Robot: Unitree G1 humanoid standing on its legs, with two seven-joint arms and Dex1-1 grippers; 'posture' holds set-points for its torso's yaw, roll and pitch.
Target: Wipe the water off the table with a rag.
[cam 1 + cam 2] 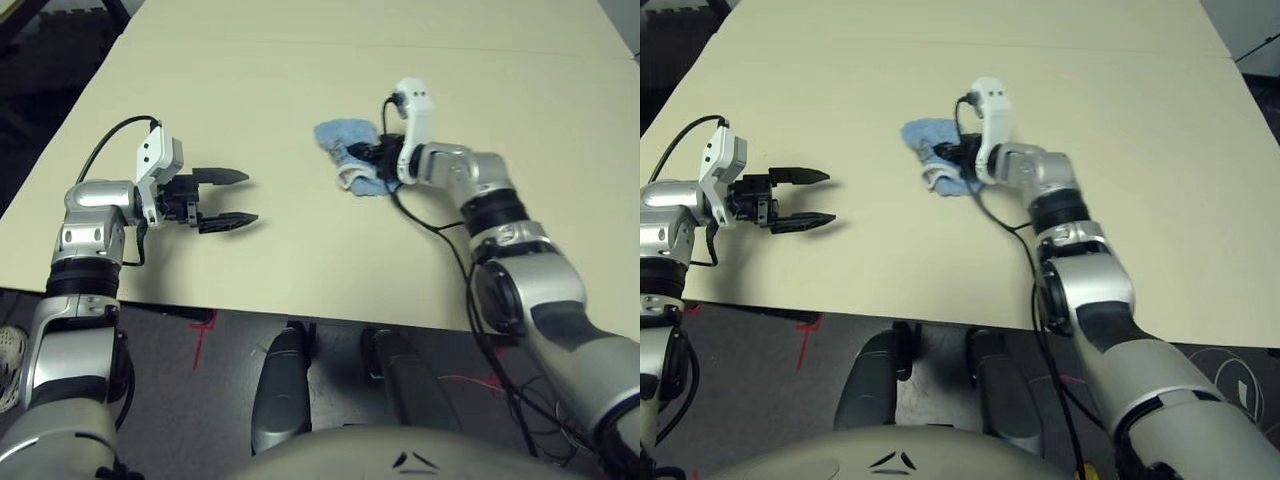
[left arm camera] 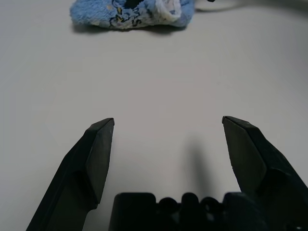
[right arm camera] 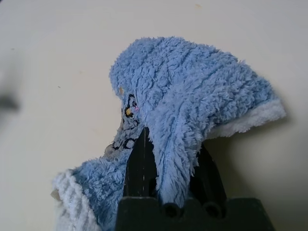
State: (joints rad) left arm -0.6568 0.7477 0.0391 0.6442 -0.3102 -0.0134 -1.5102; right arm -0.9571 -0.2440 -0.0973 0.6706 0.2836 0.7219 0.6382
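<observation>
Nearest the camera, the bench's (image 1: 300, 270) near edge runs below both arms, with wide bare surface to the far side and to the right. Bunched mid-bench, well in from every edge, the rag (image 1: 345, 150) is pinched in the right gripper's (image 1: 372, 155) jaws, closed tight on its fold. Well apart to the left, the left gripper (image 1: 225, 200) hovers near that edge, jaws wide and holding nothing.

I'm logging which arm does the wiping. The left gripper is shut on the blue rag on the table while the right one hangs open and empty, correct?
The arms are swapped. The right gripper is shut on the rag, as the right wrist view shows, with the rag resting on the table. The left gripper hangs open and empty.
</observation>
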